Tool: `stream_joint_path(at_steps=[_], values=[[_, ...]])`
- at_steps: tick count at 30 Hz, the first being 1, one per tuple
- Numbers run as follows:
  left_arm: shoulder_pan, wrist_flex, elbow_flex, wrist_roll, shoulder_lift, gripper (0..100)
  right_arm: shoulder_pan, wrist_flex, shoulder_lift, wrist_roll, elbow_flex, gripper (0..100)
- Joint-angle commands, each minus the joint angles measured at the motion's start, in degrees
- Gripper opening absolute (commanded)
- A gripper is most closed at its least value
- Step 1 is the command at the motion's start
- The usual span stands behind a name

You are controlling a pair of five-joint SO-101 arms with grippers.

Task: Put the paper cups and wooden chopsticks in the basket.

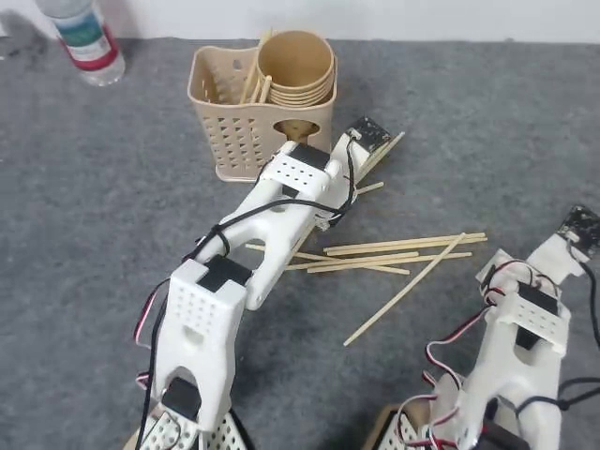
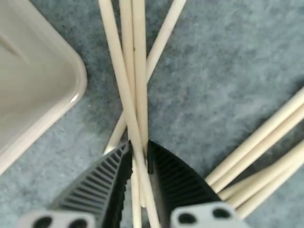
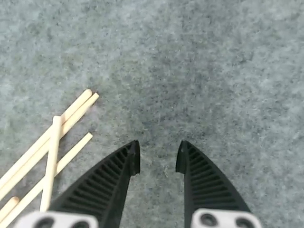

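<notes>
Chopsticks (image 2: 138, 71) sit pinched inside the left pincer (image 2: 138, 152), beside the basket (image 2: 33, 80).

Left pincer (image 2: 138, 153) pinching chopsticks (image 2: 135, 71), right pincer (image 3: 157, 157) parted, pointing down

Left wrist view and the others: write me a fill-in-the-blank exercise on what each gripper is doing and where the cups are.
1. The left gripper is closed on a few wooden ____.
2. The stacked paper cups stand inside the ____.
3. The right gripper is ____, over bare grey mat with nothing between its fingers.

Missing words: chopsticks; basket; open.
</notes>
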Motion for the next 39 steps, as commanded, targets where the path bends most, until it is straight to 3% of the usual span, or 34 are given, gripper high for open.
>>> stream_joint_path(at_steps=[1,6,11,25,33,39], values=[[0.3,0.9,-0.8,0.5,-0.2,1,-0.4,-0.4,-1.8,-0.3,-2.6,14.0],[4.8,4.9,0.1,0.4,-0.3,1,-0.4,-0.6,-1.8,-0.3,-2.6,14.0],[10.6,2.8,7.5,0.5,-8.1,1,-0.4,-0.6,-1.8,-0.3,-2.6,14.0],[0.8,-12.4,43.5,0.8,-60.3,1,-0.5,-0.5,-1.9,-0.3,-2.6,14.0],[-3.2,-29.1,62.0,6.1,-92.1,1,-0.5,-0.6,-1.9,-0.3,-2.6,14.0],[-13.7,-54.2,65.9,11.9,-104.4,1,-0.5,-0.8,-1.8,-0.3,-2.6,14.0]])
